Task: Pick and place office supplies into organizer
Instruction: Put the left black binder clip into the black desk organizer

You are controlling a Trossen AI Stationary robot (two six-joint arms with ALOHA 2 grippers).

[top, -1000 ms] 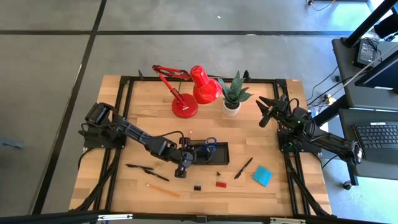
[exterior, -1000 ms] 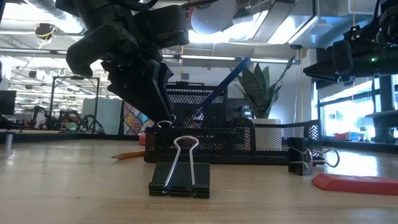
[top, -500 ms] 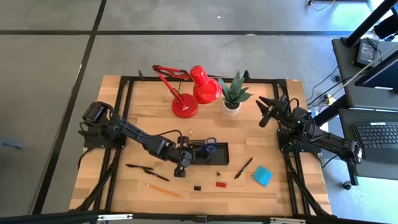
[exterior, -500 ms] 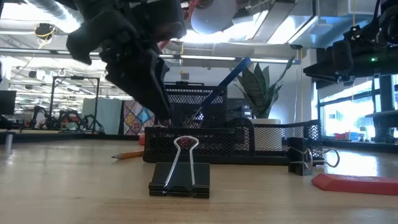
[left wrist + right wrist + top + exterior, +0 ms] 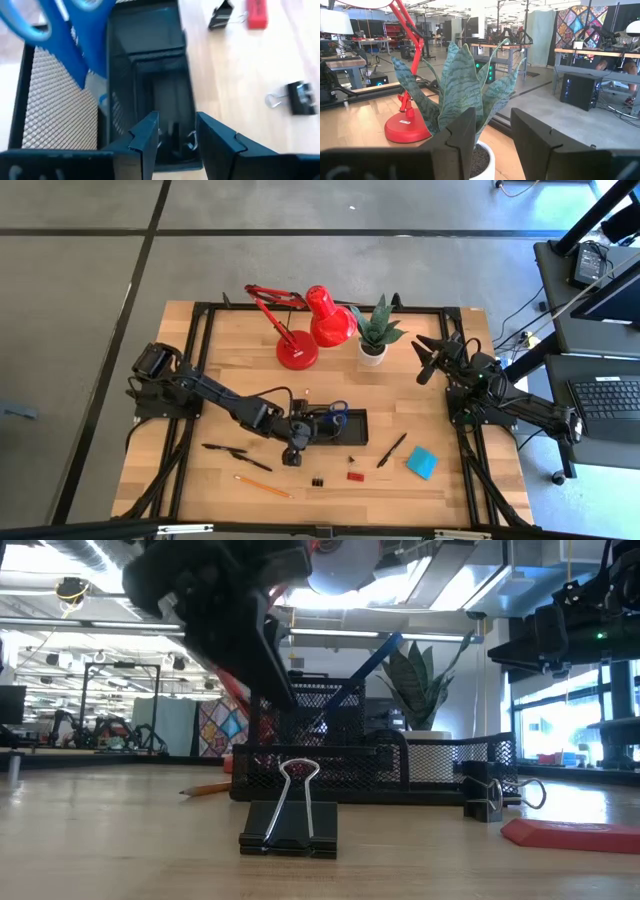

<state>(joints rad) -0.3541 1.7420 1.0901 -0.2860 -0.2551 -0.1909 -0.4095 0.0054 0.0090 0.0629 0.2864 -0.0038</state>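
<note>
**Left pincer over the organizer's end compartment**

The left pincer hung just above the left end of the black mesh organizer, its fingers spread apart with nothing between them. Directly below the gap, a small black clip lay inside the narrow compartment. Blue-handled scissors stood tilted in the organizer's back section.

Out on the wooden surface, other supplies lay loose: two black pens and an orange pencil toward the left front, another binder clip and a red eraser in front of the organizer, a black pen and a blue note pad to the right.

The right pincer waited at the surface's right rear beside the potted plant, fingers parted, empty.
</note>
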